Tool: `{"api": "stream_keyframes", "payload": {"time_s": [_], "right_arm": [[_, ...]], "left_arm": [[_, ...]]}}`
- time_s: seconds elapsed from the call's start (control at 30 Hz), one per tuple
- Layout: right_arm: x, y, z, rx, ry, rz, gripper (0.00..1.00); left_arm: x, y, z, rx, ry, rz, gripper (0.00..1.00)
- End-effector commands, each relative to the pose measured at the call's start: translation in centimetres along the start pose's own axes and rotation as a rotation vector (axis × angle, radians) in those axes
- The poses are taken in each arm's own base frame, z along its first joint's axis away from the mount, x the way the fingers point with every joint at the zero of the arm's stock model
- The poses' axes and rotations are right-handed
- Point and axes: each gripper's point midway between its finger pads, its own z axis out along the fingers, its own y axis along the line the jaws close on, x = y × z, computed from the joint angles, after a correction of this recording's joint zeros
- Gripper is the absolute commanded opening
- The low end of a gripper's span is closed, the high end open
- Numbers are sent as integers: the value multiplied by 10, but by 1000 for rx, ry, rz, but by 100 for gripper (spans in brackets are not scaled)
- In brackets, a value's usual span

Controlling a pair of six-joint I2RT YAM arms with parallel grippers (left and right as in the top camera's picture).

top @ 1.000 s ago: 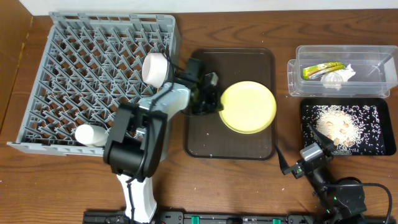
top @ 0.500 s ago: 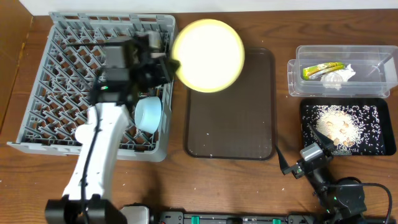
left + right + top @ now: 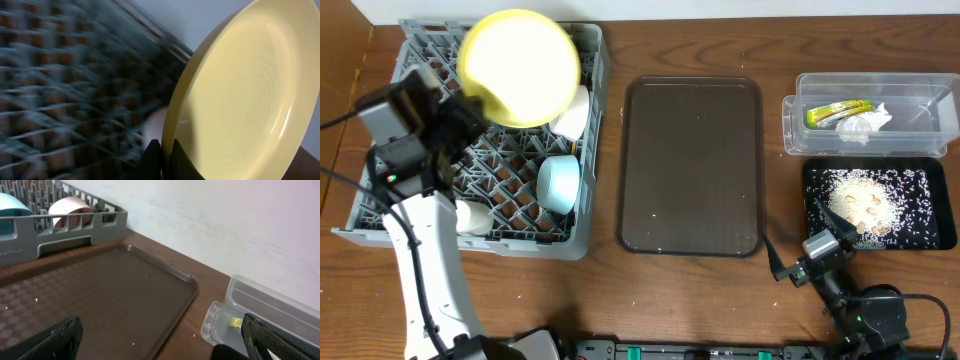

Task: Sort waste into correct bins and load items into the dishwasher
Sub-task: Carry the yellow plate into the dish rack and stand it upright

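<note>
**Yellow plate held over the dish rack**

My left gripper is clamped narrowly on the rim of the round yellow plate. I hold the plate tilted above the far side of the large square grey plastic dish rack. In the left wrist view the rack is blurred.

A light blue bowl, a white bowl and a small white cup sit among the rack's pegs.

The dark brown serving tray lies just right of the rack.

My right gripper is spread wide and holds nothing, low at the near right of the table.

At far right, the clear plastic rectangular tub contains the yellow-green snack wrapper and the crumpled white tissue. Just in front of it, the shallow black rectangular tray holds the beige-white rice-like food scraps.
</note>
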Motion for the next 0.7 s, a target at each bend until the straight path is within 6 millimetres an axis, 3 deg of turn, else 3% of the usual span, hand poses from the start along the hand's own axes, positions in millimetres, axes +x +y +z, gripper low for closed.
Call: {"api": "stream_keyframes", "payload": {"time_s": [0.0,0.3,0.67], "right_arm": [[1,-3,0,15,3,-3,99],[1,-3,0,15,4,-3,99],[1,-3,0,15,3,-3,99]], "left_arm": [[-13,40,-3,-145,-62,-6,8],[-20,89,17,-274,-59,87,7],[-27,97,21,-313,-74,190,8]]}}
